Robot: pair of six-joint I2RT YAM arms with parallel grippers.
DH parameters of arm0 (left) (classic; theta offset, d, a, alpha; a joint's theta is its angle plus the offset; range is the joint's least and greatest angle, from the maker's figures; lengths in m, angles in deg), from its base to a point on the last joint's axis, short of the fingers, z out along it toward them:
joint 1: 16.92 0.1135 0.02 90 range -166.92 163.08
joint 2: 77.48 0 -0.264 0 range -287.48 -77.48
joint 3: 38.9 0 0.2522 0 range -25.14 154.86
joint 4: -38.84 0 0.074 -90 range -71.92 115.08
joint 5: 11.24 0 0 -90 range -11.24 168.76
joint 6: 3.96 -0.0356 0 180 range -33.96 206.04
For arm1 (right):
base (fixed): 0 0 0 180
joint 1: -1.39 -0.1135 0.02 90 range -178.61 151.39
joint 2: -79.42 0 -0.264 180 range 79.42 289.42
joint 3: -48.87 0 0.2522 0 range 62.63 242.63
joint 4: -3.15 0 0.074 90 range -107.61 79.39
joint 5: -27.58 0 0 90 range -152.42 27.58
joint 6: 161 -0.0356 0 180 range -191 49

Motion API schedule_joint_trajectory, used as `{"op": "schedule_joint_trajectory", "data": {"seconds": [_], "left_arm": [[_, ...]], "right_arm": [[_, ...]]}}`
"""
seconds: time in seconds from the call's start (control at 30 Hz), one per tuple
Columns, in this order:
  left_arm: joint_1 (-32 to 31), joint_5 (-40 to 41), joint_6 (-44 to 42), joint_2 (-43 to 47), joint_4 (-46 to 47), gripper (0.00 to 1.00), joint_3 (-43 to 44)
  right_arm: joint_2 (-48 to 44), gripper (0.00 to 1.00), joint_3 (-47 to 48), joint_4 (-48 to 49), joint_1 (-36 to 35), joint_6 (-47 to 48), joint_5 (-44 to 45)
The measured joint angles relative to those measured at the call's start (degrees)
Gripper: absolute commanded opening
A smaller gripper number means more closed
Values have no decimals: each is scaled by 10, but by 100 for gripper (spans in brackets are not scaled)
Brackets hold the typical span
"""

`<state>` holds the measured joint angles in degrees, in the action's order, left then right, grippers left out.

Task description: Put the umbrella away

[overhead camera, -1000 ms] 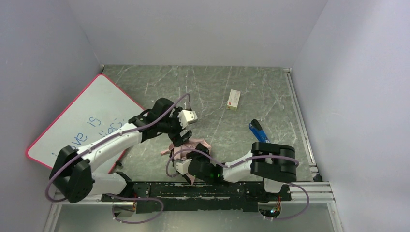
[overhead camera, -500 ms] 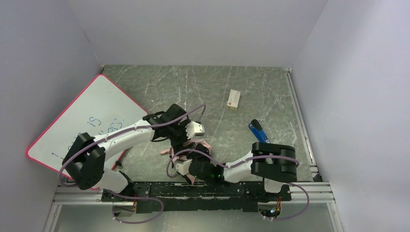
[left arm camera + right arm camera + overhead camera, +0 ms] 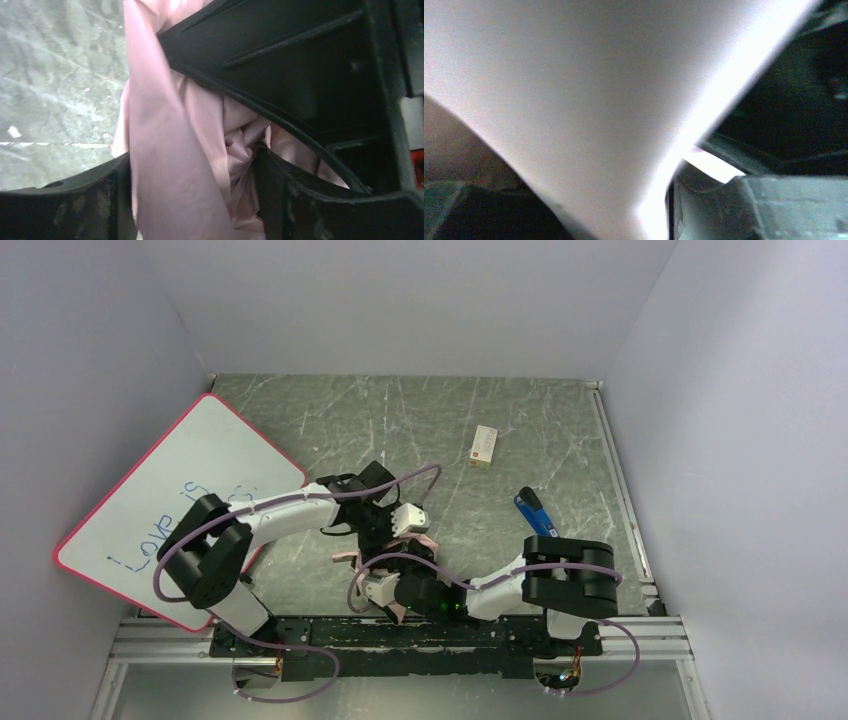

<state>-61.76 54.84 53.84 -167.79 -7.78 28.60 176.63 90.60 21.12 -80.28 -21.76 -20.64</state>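
step: gather canopy | left claw (image 3: 194, 200) straddles umbrella (image 3: 165, 125) folds, clamp unclear | right claw (image 3: 383, 589) state unclear | advice: bunch fabric tightly, avoid ribs

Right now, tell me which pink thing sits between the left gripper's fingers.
The umbrella: its crumpled pale pink fabric fills the gap between the fingers of the left gripper. The pink-framed whiteboard is apart, far off to the left.

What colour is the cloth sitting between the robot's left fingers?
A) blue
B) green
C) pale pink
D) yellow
C: the left wrist view shows pale pink fabric of the compact umbrella bunched between the black fingers of the left gripper.
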Motion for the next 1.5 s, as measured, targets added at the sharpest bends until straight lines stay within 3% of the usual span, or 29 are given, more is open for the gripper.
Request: {"op": "schedule_joint_trajectory", "data": {"seconds": [0.37, 0.5, 0.57, 0.77, 0.87, 1.17, 1.27, 1.5], "left_arm": [[-19, 8, -22, -45, -9, 37, 17], [-26, 16, -26, -61, -26, 12, 35], [-31, 16, -26, -65, -33, 6, 42], [-39, 15, -27, -68, -30, 5, 48], [-48, 14, -21, -63, -18, 5, 43], [-58, 53, -6, -39, 19, 5, 17], [-61, 77, 3, -34, 28, 5, 12], [-63, 132, 14, -33, 47, 5, 12]], "right_arm": [[-1, 7, -11, 19, -2, 17, -2], [-8, 10, -16, 17, -2, 18, -4], [-16, 13, -20, 12, -2, 17, -6], [-52, 44, -32, -26, -4, 8, -17], [-89, 51, -39, -65, -5, -8, -32], [-330, 54, -48, -247, -21, -96, -121], [-419, 53, -38, -273, -21, -136, -148], [-527, 52, -35, -308, -21, -220, -222]]}}
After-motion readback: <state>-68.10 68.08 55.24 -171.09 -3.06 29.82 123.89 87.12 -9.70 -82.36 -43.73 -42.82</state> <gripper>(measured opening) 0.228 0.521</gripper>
